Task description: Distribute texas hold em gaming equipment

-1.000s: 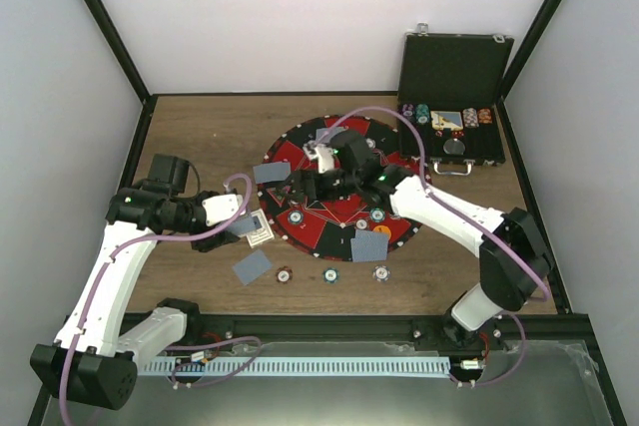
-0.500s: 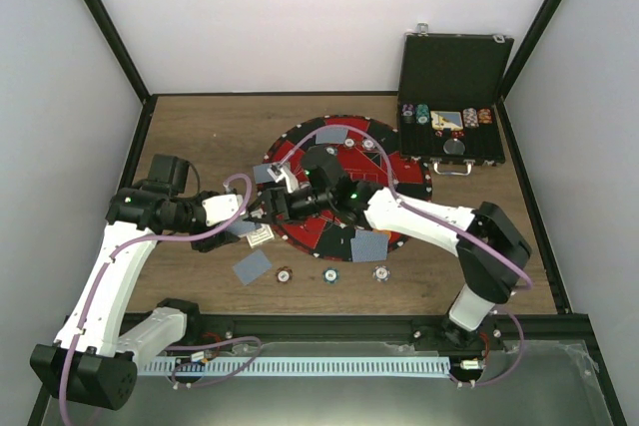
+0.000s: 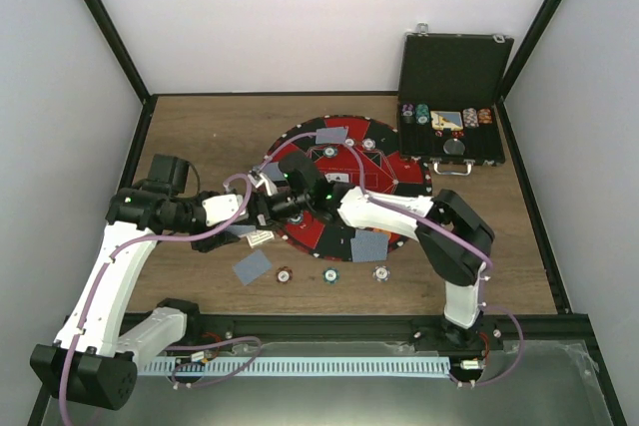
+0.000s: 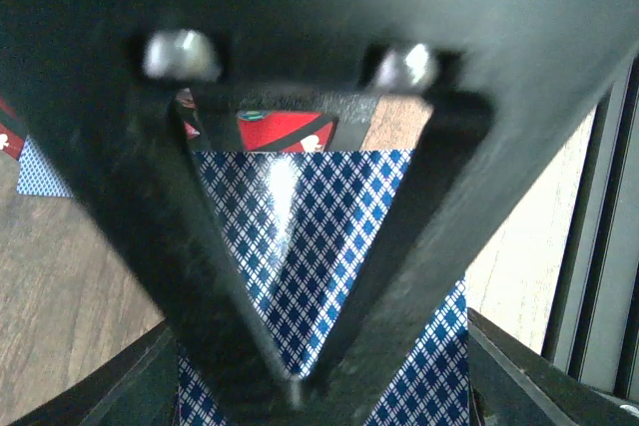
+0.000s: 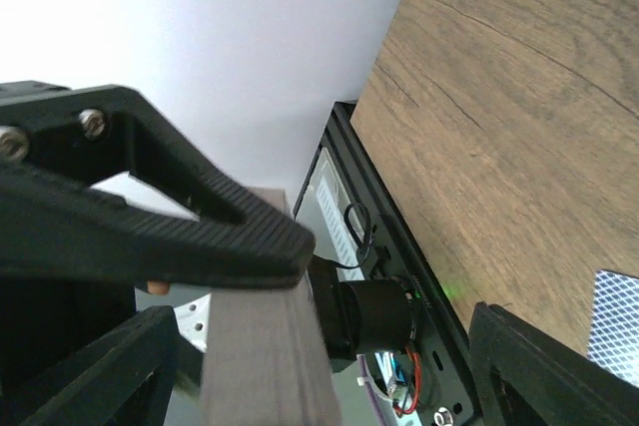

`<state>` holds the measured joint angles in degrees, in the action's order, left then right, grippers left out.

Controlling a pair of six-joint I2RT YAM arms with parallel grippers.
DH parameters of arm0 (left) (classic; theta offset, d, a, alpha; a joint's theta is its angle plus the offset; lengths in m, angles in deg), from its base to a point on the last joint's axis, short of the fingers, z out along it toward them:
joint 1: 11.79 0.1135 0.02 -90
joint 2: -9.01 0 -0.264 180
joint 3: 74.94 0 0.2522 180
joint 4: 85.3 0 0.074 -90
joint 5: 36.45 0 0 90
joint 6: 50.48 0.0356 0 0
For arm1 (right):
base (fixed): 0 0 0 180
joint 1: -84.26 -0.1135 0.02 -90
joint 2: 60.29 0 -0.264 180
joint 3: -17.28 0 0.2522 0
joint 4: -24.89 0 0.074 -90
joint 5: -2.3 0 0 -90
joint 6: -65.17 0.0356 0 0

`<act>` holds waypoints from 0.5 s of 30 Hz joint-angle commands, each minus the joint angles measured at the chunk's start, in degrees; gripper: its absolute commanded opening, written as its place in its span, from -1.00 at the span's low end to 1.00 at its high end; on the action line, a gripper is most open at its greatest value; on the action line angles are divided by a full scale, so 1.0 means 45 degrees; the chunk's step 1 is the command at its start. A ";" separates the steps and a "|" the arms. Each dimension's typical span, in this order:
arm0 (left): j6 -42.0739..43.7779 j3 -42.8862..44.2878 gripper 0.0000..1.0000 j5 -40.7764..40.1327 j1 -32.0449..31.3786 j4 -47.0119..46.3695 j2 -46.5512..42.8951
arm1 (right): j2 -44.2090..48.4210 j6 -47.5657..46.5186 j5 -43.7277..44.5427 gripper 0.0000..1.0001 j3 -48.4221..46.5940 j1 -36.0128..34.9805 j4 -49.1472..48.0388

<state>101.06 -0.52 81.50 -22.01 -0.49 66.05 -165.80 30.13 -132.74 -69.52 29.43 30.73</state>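
Observation:
My left gripper [image 3: 232, 225] hovers over the wood left of the mat, shut on a deck of blue-diamond-backed playing cards [image 4: 329, 236]. Its fingers [image 4: 150, 386] clamp the deck's two sides at the bottom corners of the left wrist view. My right gripper [image 3: 263, 201] has reached in to the deck and stands open. One of its fingers lies over the top card. In the right wrist view the deck is a blurred grey slab [image 5: 265, 346] between my wide jaws. Dealt cards lie on the wood [image 3: 252, 267] and on the mat [image 3: 367, 245]. Three striped chips [image 3: 330, 274] sit in a row in front of the mat.
The round red-and-black mat [image 3: 399, 172] fills the table's middle, with a card [image 3: 332, 134] and a chip [image 3: 368, 144] near its far edge. The open black case [image 3: 454, 72] stands at the back right with chips in its tray. My right arm stretches across the mat.
My right arm has swung left from the middle of the mat to the deck in my left gripper, and its jaws have narrowed a little. The left arm has not moved.

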 commanded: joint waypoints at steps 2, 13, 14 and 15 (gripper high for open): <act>0.0114 0.0312 -0.90 0.0375 0.0025 0.0018 -0.0204 | -0.0773 0.0565 -0.0658 0.59 -0.0853 -0.0092 -0.0627; 0.0159 0.0379 -0.91 0.0450 0.0025 0.0111 -0.0272 | 0.0135 0.0824 -0.0745 0.49 0.1126 0.1140 -0.1472; 0.0154 0.0371 -0.90 0.0438 0.0025 0.0096 -0.0272 | 0.0241 0.0784 -0.0753 0.48 0.1207 0.1148 -0.1488; 0.0156 0.0343 -0.90 0.0432 0.0029 0.0092 -0.0275 | 0.0347 0.0759 -0.0754 0.47 0.1286 0.1161 -0.1512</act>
<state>101.08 -0.50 81.74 -22.06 -0.58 65.83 -166.98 33.17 -136.71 -65.56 32.67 24.12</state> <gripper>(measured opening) 0.640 0.741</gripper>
